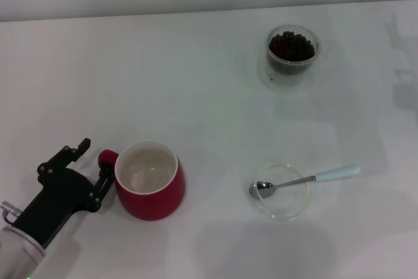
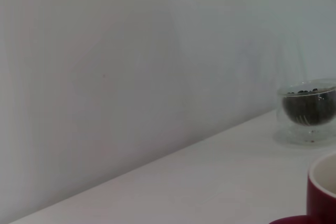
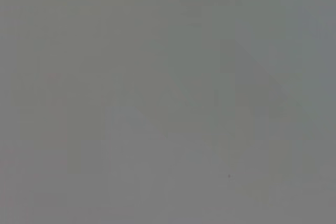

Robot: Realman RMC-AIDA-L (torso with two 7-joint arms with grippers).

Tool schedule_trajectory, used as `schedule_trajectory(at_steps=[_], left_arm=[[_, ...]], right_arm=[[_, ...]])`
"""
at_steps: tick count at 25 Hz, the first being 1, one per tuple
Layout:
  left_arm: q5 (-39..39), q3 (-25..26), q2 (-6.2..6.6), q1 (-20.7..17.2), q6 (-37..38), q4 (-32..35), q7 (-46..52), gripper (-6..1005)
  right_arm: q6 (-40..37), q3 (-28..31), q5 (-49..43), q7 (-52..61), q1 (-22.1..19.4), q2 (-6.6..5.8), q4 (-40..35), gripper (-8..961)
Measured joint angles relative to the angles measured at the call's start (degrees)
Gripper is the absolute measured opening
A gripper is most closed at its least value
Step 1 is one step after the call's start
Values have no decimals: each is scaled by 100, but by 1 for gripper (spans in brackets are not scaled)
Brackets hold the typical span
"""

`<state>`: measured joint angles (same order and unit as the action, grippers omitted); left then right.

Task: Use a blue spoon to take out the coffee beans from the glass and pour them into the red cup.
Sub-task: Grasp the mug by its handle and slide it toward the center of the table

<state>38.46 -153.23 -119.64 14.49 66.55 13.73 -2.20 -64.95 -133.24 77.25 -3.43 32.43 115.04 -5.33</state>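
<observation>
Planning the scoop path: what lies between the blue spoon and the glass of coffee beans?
Only bare white table, in the head view: blue spoon in its dish, glass beyond.

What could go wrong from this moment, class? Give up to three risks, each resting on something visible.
1. The left claw sits open at the red cup's handle; a nudge could shift or tip the cup.
2. The blue spoon rests across the rim of a shallow glass dish; lifting it carelessly could drag the dish.
3. The coffee beans fill the glass far from the cup, so beans may spill in transit.
</observation>
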Motion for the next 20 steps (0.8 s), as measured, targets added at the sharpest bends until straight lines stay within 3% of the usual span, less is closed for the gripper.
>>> schedule_trajectory(at_steps=[6, 10, 20], left_arm=[[55, 1, 2, -45, 29, -1, 100, 467], [63, 4, 18, -114, 67, 6, 182, 655], [74, 5, 17, -264, 278, -25, 185, 726]], right_arm=[[0, 0, 0, 0, 14, 0, 0, 797], [0, 0, 0, 0, 25, 0, -2, 796], [0, 0, 0, 0, 27, 2, -12, 796]])
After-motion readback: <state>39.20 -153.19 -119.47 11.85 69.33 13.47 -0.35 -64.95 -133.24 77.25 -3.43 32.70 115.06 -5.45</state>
